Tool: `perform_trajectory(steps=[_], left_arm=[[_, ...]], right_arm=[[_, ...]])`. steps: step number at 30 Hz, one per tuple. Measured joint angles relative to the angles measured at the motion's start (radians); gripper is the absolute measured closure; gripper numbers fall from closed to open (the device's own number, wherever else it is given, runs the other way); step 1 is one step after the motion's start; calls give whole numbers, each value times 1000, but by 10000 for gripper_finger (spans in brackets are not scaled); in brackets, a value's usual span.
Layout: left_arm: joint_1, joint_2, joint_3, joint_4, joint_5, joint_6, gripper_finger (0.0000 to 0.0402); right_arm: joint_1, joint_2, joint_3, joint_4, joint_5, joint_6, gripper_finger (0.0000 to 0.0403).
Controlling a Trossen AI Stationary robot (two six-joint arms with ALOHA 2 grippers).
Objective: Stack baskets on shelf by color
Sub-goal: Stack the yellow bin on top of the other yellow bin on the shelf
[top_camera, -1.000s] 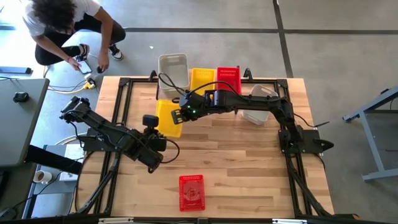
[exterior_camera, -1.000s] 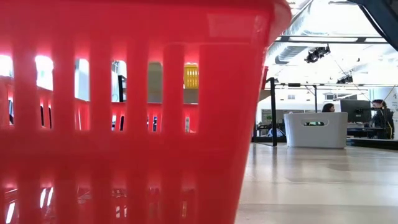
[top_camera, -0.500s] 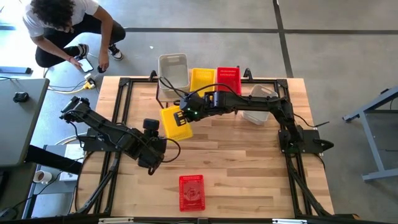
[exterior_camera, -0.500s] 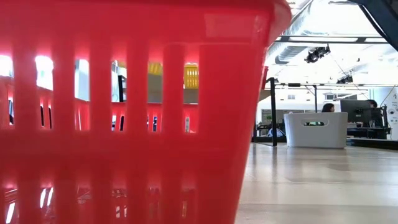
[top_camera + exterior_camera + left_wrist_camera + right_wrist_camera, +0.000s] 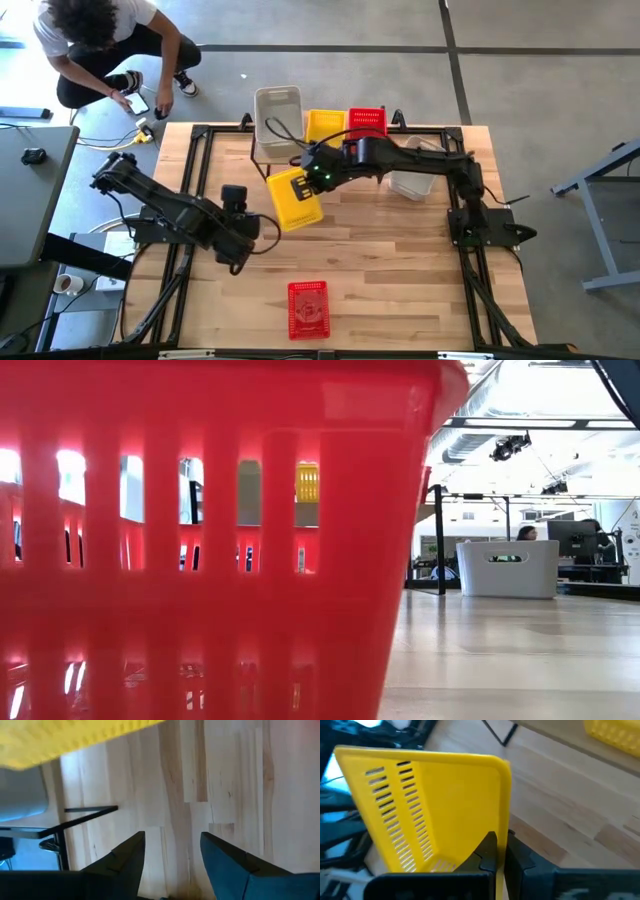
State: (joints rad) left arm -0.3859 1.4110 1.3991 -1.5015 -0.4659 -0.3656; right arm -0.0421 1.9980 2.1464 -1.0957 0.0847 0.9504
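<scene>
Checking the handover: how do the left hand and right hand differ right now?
1. The left hand is open and empty; the right hand is shut on the rim of a yellow basket.
2. The left hand sits at the table's left side, apart from any basket; the right hand is mid-table, just in front of the shelf.

Both are dark two-finger hands.

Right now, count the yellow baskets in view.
2: one yellow basket held up over the table in the right gripper, one yellow basket on the shelf between grey and red stacks. That one may hide others nested inside.
</scene>
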Motion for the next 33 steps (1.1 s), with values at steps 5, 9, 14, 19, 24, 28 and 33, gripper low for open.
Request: perform_trajectory(steps=[5,9,14,19,24,28,33], left_arm=[[16,-57,0,2,-55,1,224],[45,-106,0,2,-92,2,223],[94,-156,0,5,-122,2,225],[147,-191,0,8,-131,21,223],[194,-206,0,9,-152,21,224],[227,-203,0,9,-152,52,224],[255,-204,0,10,-152,55,223]], right_arm=[[-3,-63,1,2,4,-9,403],[-42,-107,1,-1,12,-14,403],[-131,-158,1,1,4,-17,403],[-269,-196,1,14,-64,-43,403],[-424,-203,1,11,-172,-61,403],[-522,-204,0,3,-242,-62,403],[-589,-190,0,-71,-270,-62,403]])
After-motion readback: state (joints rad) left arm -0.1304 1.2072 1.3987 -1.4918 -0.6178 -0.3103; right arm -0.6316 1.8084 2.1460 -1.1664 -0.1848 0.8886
